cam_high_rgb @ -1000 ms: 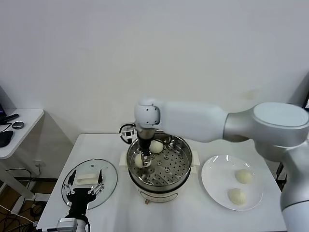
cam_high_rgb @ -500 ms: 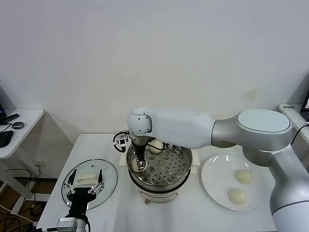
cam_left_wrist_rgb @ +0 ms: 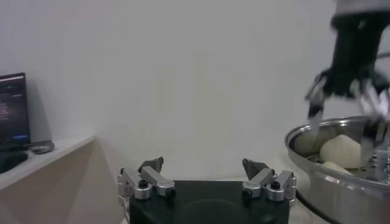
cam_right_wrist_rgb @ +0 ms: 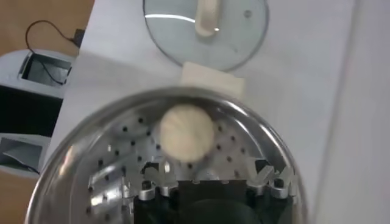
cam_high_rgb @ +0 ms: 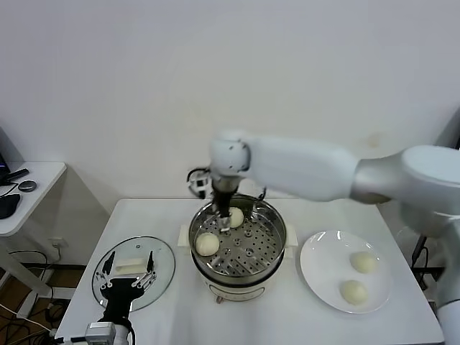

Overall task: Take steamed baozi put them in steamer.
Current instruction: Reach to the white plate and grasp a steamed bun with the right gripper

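Lid [cam_high_rgb: 134, 269] of glass lies at the table's [cam_high_rgb: 172, 316] left end, and the left gripper [cam_high_rgb: 128, 282] hangs over its near edge, fingers spread and empty. Next comes the steamer [cam_high_rgb: 248, 277], mid-table, with two baozi on its perforated tray: one [cam_high_rgb: 207, 244] at the left side, one [cam_high_rgb: 234, 216] toward the back. The right gripper [cam_high_rgb: 222, 221] hovers inside the rim between them, jaws wide apart, gripping nothing. Rightmost, a white plate [cam_high_rgb: 316, 262] carries the other two baozi [cam_high_rgb: 363, 262] [cam_high_rgb: 352, 292].
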`<state>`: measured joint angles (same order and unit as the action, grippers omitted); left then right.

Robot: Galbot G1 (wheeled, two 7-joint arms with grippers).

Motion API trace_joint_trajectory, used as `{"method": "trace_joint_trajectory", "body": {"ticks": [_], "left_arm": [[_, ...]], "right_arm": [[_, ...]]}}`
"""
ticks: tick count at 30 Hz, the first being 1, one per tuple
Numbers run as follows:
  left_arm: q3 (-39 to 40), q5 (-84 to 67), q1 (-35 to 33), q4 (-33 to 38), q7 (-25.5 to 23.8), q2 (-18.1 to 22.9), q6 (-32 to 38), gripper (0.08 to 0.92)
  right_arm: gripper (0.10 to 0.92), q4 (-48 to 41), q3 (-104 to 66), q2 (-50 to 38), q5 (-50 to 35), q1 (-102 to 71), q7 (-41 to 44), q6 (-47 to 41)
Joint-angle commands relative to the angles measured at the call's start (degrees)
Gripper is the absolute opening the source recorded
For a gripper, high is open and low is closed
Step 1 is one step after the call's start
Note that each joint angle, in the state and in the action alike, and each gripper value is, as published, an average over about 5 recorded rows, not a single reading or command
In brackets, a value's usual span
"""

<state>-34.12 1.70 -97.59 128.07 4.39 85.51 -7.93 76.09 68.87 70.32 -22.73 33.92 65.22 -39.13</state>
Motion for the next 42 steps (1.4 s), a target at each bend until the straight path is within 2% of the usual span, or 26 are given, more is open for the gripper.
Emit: {"method": "trace_joint_trajectory", "body": {"ticks": [1,5,9,13,18,26,42], "left_arm": [[0.0,-1.5,0.1,-1.0,-0.2,0.0,-0.3,0.823],[0.0,-2.4,0.3,-1.7,-0.7,0.2,-1.0,0.823],[0.0,-2.4,0.3,-2.7,-0.9,0.3,-1.3,0.823],[-0.1,-2.2,-0.4,-3.5,-0.9,0.4,-1.2,0.823],[-0.1,-2.1,-1.8,-3.8,-0.8,1.2,-1.0,0.823],[-1.2,-2.1,-4.5,-3.0,-1.0,0.7,-0.9,0.823],[-1.9,-2.2,-5.0,-3.1,-0.9,0.8,-0.9,0.823]], "right_arm": [[0.823,11.9,-4.0,-24.0,0.6,7.1,2.6,2.6],[0.823,16.4,-6.7,-35.2,2.1,3.9,4.4,1.8],[0.823,17.8,-7.9,-43.2,8.4,-0.2,9.6,3.1],[0.823,17.1,-11.6,-47.5,13.1,-9.1,9.2,10.3],[0.823,17.5,-29.0,-51.8,20.4,-32.7,8.7,18.3],[0.823,16.4,-44.8,-50.2,31.2,-53.7,11.7,19.9],[0.823,11.3,-44.2,-44.2,38.8,-56.4,13.1,23.6]]}}
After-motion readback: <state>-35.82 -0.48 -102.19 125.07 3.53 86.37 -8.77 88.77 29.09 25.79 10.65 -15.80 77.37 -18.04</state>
